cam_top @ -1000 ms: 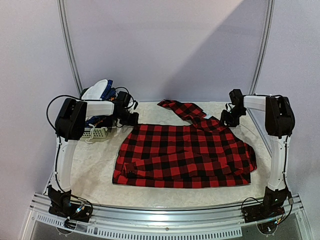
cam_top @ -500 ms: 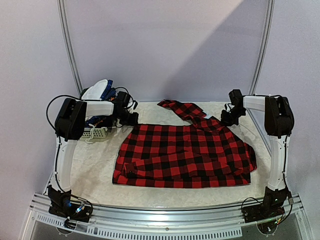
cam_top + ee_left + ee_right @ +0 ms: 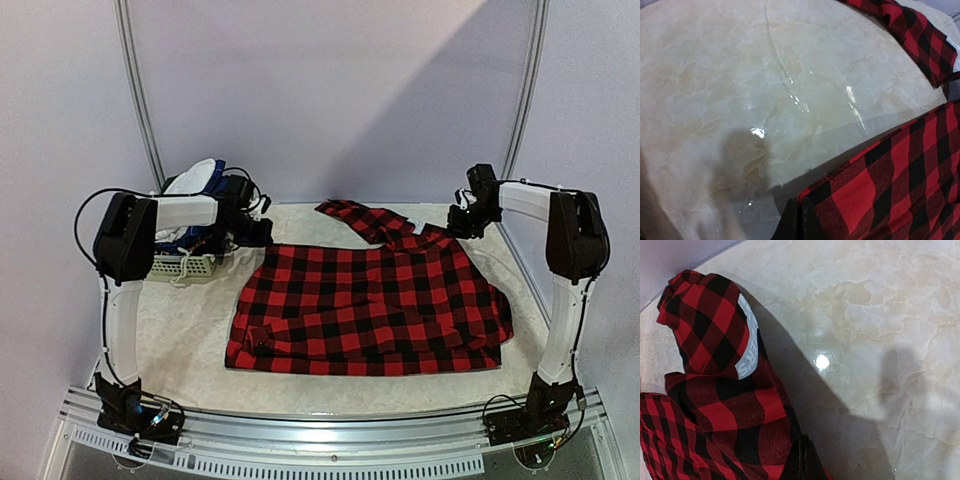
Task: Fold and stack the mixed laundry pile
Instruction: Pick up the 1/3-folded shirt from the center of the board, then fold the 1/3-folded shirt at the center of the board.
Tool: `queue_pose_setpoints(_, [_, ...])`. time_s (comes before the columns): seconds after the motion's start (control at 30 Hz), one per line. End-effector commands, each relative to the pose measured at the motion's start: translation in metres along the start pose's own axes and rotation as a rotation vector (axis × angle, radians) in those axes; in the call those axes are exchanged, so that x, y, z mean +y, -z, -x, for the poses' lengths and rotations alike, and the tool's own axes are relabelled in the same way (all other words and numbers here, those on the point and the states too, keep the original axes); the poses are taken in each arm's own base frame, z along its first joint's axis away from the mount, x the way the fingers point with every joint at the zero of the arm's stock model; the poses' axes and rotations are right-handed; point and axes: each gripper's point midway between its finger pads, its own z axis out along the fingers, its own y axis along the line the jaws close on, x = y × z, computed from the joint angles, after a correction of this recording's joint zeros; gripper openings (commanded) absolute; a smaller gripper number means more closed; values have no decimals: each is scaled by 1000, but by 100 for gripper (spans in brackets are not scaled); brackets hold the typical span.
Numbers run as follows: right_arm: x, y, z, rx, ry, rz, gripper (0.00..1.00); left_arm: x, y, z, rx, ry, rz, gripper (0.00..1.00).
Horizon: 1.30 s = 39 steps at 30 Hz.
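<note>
One red-and-black plaid shirt (image 3: 370,310) lies spread wide and mostly flat.

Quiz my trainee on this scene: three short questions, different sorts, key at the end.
1. True or false: the left gripper and the right gripper are both shut on the plaid shirt.
2. The white basket stands: A) far left of the table, B) near right, C) on the shirt.
3. Fill in: the shirt's white lettering shows in the ___ wrist view.
Key: 1 true; 2 A; 3 right.
</note>
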Motion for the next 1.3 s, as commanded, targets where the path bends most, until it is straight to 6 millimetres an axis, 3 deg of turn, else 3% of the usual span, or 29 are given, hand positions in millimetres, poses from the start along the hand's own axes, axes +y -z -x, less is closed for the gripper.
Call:
queue_pose_setpoints(0.0, [16, 26, 9, -67, 32, 55, 0, -7, 27, 9, -28, 10, -20, 0])
queue_pose_setpoints(0.37, [28, 67, 1, -131, 56, 103, 0, -13, 48, 1, -44, 11, -29, 0])
queue_pose_setpoints(0.77, [32, 94, -21, -169, 62, 127, 0, -16, 67, -14, -56, 9, -24, 0])
queue_pose_setpoints(1.0, [27, 87, -30, -157, 50, 113, 0, -36, 76, -17, -68, -20, -54, 0])
queue_pose_setpoints(1.27, [7, 86, -52, -146, 34, 25, 0, -73, 102, -39, -62, -95, -52, 0])
